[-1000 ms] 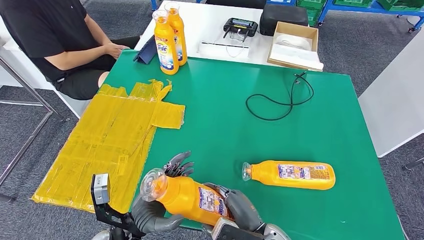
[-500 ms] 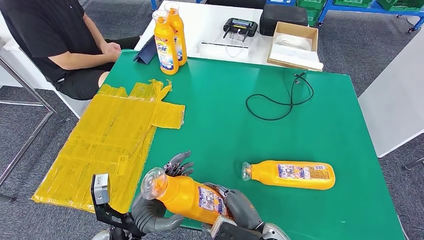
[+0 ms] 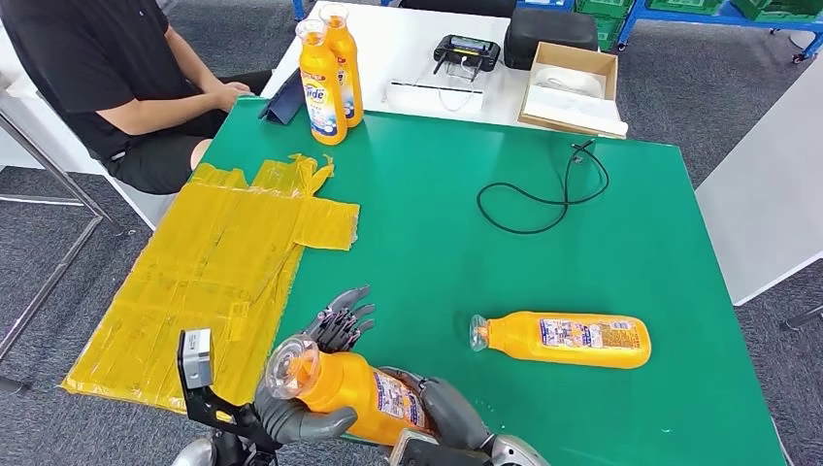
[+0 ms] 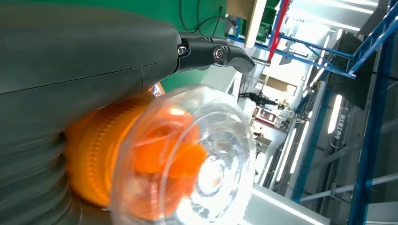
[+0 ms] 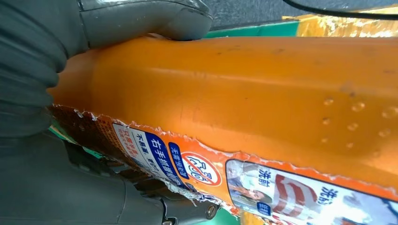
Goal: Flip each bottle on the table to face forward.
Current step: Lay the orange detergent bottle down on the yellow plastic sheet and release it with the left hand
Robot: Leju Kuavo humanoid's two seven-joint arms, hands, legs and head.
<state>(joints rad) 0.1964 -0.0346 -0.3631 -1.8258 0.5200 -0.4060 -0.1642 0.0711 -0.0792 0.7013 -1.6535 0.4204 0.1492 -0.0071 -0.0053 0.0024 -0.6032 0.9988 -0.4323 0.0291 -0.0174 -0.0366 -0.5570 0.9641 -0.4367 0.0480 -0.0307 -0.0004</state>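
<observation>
A person [image 3: 92, 78] in black sits off the tabletop's [image 3: 456, 252] far left corner, cut off by the picture's edge. A crumpled yellow sheet [image 3: 209, 277] lies over the left edge. Two upright bottles [image 3: 329, 78] stand together at the far left corner, one partly hiding the other. At the near edge the left hand [image 3: 301, 413] is open around the neck end of the held bottle [image 3: 354, 393], thumb under it and dark fingers [image 3: 342, 320] spread behind; its clear cap fills the left wrist view, blurred. The right hand [image 3: 442, 413] grips the same bottle's base end, much of the hand hidden by the bottle; the right wrist view shows a torn label. A lying bottle [image 3: 568, 339] rests on its side toward the near right corner, cap pointing left. A black cable [image 3: 543, 194] loops toward the far right edge
</observation>
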